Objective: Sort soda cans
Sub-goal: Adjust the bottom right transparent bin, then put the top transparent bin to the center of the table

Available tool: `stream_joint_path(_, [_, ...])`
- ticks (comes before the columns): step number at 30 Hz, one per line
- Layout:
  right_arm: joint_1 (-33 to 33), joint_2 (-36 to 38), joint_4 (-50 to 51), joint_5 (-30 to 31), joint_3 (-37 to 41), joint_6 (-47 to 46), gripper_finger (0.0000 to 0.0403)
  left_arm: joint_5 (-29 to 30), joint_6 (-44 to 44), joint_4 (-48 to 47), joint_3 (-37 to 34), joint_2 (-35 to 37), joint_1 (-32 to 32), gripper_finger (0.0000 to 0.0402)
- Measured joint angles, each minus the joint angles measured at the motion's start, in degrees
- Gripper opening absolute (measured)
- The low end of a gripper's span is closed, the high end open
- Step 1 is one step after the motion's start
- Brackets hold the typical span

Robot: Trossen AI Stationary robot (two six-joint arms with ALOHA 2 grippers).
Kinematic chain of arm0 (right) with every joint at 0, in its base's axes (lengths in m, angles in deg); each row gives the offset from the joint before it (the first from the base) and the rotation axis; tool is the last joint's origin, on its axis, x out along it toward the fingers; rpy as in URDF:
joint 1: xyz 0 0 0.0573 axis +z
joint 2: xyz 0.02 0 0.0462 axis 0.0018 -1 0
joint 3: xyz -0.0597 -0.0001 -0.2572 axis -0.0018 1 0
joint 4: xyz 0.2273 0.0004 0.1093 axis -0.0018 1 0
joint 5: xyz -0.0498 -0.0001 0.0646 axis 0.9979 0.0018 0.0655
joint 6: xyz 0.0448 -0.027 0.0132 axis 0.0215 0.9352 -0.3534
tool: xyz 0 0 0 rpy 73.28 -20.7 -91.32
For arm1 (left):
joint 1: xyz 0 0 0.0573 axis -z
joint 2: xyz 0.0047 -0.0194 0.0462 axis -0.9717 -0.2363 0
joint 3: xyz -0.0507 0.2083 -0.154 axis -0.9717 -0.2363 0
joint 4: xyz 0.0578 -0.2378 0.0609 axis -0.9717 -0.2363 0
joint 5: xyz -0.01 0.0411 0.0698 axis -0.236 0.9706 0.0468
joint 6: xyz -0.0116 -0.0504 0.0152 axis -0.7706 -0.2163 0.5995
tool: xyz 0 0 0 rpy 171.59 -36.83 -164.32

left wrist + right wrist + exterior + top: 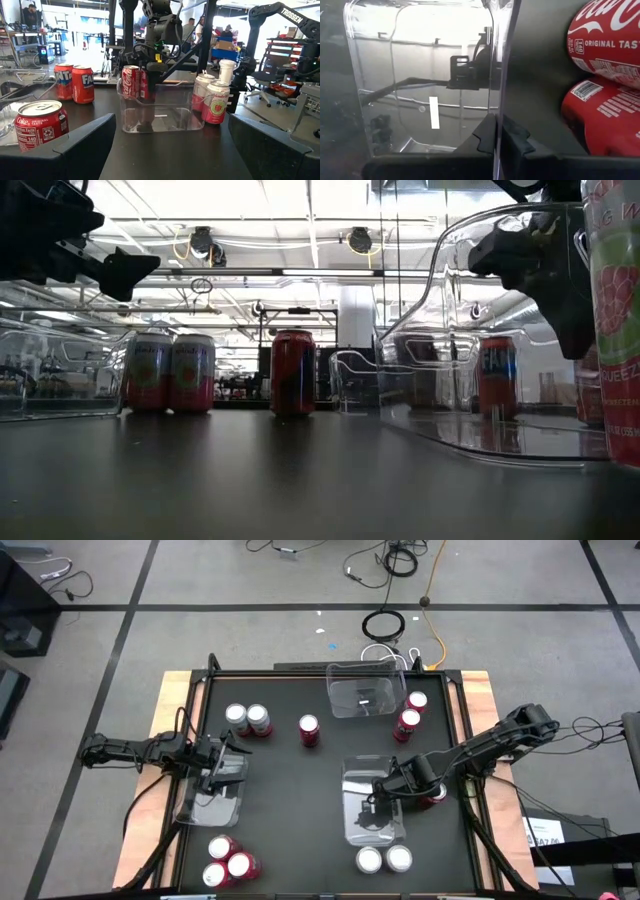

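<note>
Black surface [290, 780] carrying soda cans [247, 720] scattered in clusters; right gripper [383, 792] pinching clear tray [372, 825] wall between clenched fingers, apparently repositioning it; left gripper [222, 772] waiting, fingers released; next move probably letting go of the tray wall.

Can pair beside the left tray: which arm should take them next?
Left. The left tool hovers open over the left tray, close to the pair. The right tool is farther off, clamped on the middle tray wall.
</note>
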Motion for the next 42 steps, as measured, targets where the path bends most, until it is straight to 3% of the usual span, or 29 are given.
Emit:
stream_joint_path(12, [0.0, 0.1, 0.0, 0.1, 0.0, 0.9, 0.0013, 0.0, 0.0, 0.0, 0.0, 0.0, 0.0, 0.0395])
stream_joint_path(19, [0.0, 0.1, 2.8, 1.7, -3.0, 1.7, 0.0073, 0.0, 0.0, 0.0, 0.0, 0.0, 0.0, 0.0395])
stream_joint_path(27, [-0.2, 0.1, 16.1, 4.3, -13.2, 4.5, 0.0120, 0.0, 0.0, 0.0, 0.0, 0.0, 0.0, 0.0395])
stream_joint_path(33, [-6.5, 0.2, 24.4, 10.7, -25.2, 22.1, 0.0126, 0.0, 0.0, 0.0, 0.0, 0.0, 0.0, 0.0395])
stream_joint_path(42, [-28.9, -0.1, 12.9, 2.6, -27.6, 61.1, 0.0126, 0.0, 0.0, 0.0, 0.0, 0.0, 0.0, 0.0395])
